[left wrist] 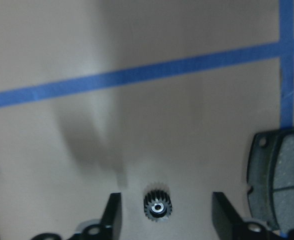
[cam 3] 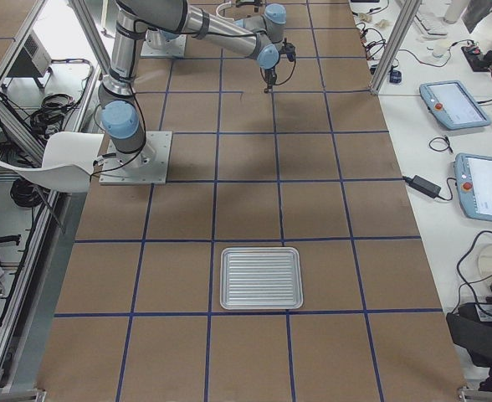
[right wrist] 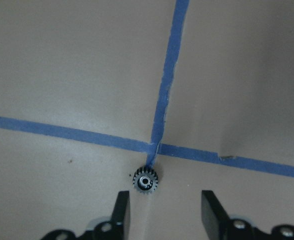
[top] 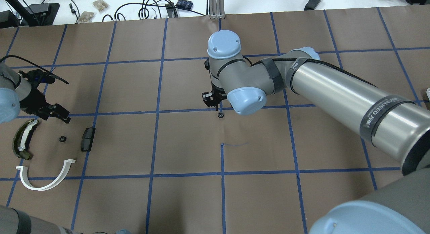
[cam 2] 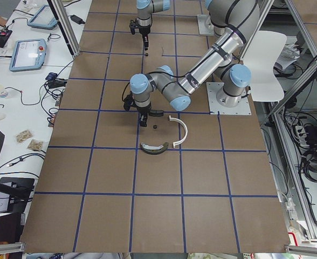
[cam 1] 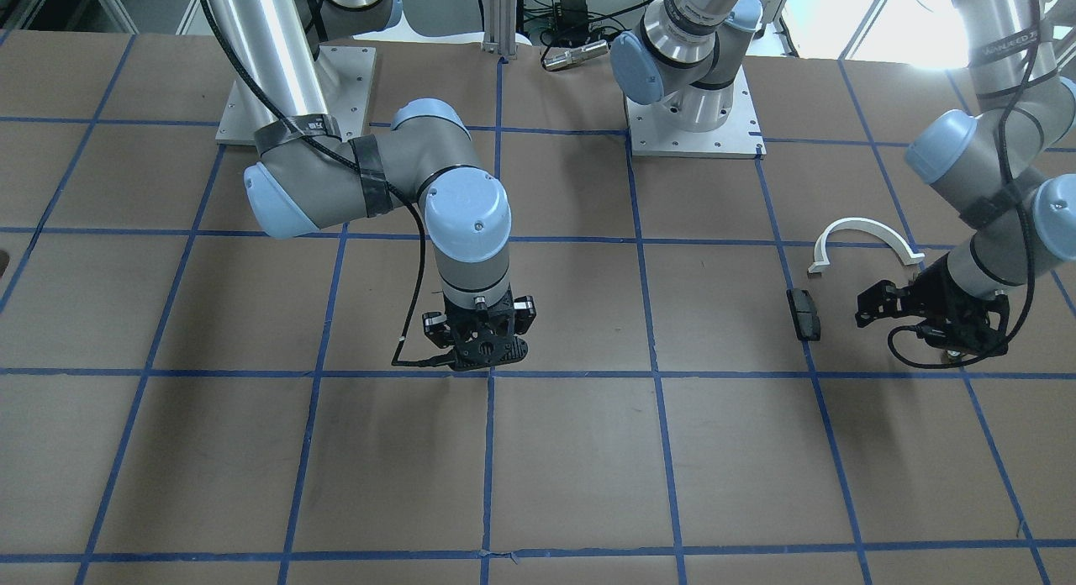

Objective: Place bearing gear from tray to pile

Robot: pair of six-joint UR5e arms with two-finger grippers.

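Brown paper counter (top: 188, 200) with a blue tape grid, two arms over it. Tray (cam 3: 260, 277) sits well apart at the robot's right end, and no part shows on it.

Two small black gears are in view, both flat with the bore up, so there is no long axis to line up.
- The centre gear (right wrist: 145, 181) sits right at a tape crossing, beneath the right tool (right wrist: 164, 210). That tool's fingers are spread and nothing is pinched. In the wrist view the gear is a bit off toward the picture-left finger.
- The pile gear (left wrist: 157, 207) lies on the counter between the spread fingers of the left tool (left wrist: 168, 212), also not gripped.

The pile (cam 2: 154, 147) is on the left arm's side:
- a white half-ring arc (cam 1: 866, 225)
- an olive-green curved piece (top: 22, 140)
- a black block (left wrist: 275, 170) just beside the pile gear

Key relation: the centre gear is well apart from the pile. The right arm is directly on that gear, while the left arm is the one nearer the pile.

Judgement: the centre gear probably needs carrying across to the left side. The right tool should move away and leave it there.
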